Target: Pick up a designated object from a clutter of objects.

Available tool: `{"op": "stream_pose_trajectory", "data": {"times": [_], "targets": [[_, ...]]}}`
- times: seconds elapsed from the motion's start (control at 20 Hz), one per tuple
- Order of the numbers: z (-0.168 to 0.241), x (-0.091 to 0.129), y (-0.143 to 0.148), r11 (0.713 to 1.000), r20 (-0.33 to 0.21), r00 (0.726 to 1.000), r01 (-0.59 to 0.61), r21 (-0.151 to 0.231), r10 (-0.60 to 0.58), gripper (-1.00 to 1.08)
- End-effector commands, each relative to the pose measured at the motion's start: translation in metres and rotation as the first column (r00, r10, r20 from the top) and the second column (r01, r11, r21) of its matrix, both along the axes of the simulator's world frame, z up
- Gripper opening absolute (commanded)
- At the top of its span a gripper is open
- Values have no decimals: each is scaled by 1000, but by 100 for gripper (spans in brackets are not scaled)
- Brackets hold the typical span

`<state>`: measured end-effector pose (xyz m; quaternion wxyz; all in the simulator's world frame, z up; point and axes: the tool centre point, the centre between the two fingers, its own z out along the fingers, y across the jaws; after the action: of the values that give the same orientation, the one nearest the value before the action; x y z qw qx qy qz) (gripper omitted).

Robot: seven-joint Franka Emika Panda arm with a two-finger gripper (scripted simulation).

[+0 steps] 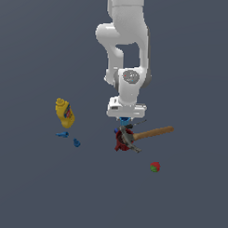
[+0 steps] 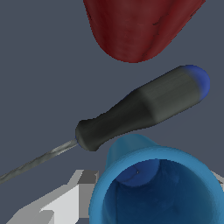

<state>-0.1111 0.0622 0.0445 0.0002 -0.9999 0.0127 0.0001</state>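
The small bright blue cup (image 2: pixel 175 192) stands mouth-up, very close in the wrist view, with a pale finger (image 2: pixel 65 203) against one side of its wall and a sliver of the other finger at the opposite edge. My gripper (image 2: pixel 153 197) is shut on the blue cup. In the exterior view the gripper (image 1: pixel 125 120) hangs straight down over the middle cluster, and only a bit of the blue cup (image 1: pixel 123 121) shows under the hand. A wooden-handled hammer (image 1: pixel 152 132) and a red object (image 1: pixel 120 144) lie just below it.
A dark-handled screwdriver (image 2: pixel 140 107) with a blue end lies beside the cup, and the red object (image 2: pixel 140 26) lies beyond it. A yellow bottle (image 1: pixel 64 112) and blue scraps (image 1: pixel 62 134) lie toward the exterior view's left. A strawberry (image 1: pixel 154 166) sits toward its right.
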Motion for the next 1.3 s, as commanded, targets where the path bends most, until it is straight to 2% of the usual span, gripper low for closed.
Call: {"op": "stream_pose_trajectory", "data": {"times": [0.0, 0.65, 1.25], "targets": [[-1, 0, 0, 1000, 0, 1000, 0, 0, 0, -100], [8, 2, -6, 1000, 1, 1000, 0, 0, 0, -100], [71, 15, -48, 1000, 1, 1000, 0, 2, 0, -100]]}}
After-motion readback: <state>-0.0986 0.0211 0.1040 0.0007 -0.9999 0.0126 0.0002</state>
